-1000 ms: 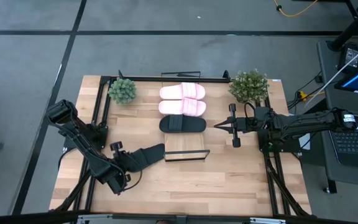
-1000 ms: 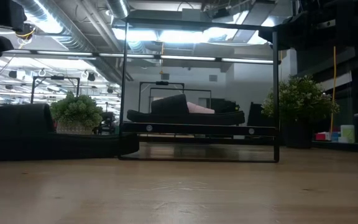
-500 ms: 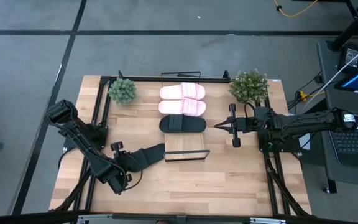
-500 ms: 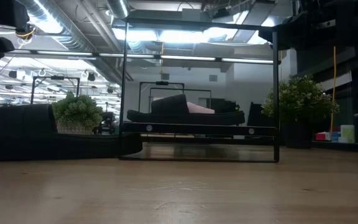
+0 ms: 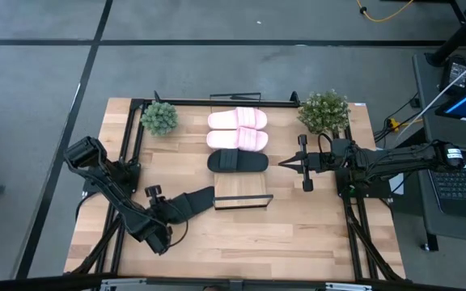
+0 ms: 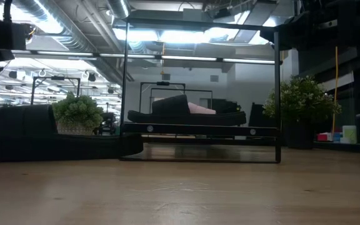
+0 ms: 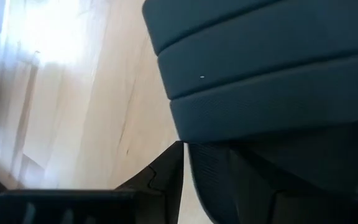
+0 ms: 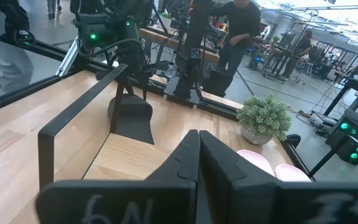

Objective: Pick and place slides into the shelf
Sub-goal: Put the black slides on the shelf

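The shelf (image 5: 243, 191) is a light-wood board in the table's middle. On its far part lie two pale pink slides (image 5: 237, 119) (image 5: 238, 139), and nearer a black slide (image 5: 237, 162). A second black slide (image 5: 191, 201) lies left of the shelf's near end, toe toward it, with my left gripper (image 5: 167, 210) part open at its other end. In the low view this slide (image 6: 49, 134) is a long dark shape low over the table. My right gripper (image 5: 284, 164) hangs shut to the right of the shelf, pointing level toward it. My left gripper is at the black slide's end away from the shelf, slanting down from the table's near left. In the wrist view one finger (image 7: 163, 177) lies against the slide's edge (image 7: 211, 171); the other shows in front of the slide. It sits roughly level; whether its sole touches the table I cannot tell.
A black metal frame (image 6: 199, 25) stands around the shelf. Small potted plants stand at the far left (image 5: 159, 117) and far right (image 5: 324, 111). Bare tabletop (image 5: 298, 234) lies near the front edge. In the right wrist view, people stand beyond the table.
My left arm's elbow has sunk a little toward the table's near edge. The black slide at my left gripper has stayed almost where it was, beside the shelf's near end.
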Controlling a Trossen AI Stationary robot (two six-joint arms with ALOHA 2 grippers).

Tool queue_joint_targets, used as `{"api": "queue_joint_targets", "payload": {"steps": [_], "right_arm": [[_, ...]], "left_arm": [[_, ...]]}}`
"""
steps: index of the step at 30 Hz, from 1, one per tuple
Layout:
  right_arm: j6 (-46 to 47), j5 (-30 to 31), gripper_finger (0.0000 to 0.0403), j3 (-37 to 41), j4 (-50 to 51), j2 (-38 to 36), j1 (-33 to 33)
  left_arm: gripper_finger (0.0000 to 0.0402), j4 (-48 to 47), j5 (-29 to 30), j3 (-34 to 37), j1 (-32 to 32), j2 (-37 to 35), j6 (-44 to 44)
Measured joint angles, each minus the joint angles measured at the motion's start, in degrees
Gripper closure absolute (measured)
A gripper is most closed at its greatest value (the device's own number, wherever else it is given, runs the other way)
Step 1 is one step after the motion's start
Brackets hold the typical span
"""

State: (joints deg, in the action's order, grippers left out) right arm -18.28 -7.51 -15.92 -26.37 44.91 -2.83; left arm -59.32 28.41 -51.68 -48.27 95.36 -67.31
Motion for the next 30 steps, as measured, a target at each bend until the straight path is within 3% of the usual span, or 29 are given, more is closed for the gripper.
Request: {"api": "queue_joint_targets", "payload": {"steps": [8, 15, 30], "right_arm": [[0.06, 0.00, 0.0389, 0.00, -0.02, 0.00, 0.00], [0.04, -0.01, 0.0389, 0.00, -0.02, 0.00, 0.00], [0.04, 0.00, 0.0389, 0.00, -0.02, 0.00, 0.00]], "left_arm": [[0.0292, -1.42, 0.48, 0.00, -1.44, 0.08, -2.97], [0.0292, -1.74, 6.99, 0.00, -2.59, 0.07, -4.21], [0.0292, 0.27, 7.55, 0.00, -2.49, 0.05, -4.13]]}}
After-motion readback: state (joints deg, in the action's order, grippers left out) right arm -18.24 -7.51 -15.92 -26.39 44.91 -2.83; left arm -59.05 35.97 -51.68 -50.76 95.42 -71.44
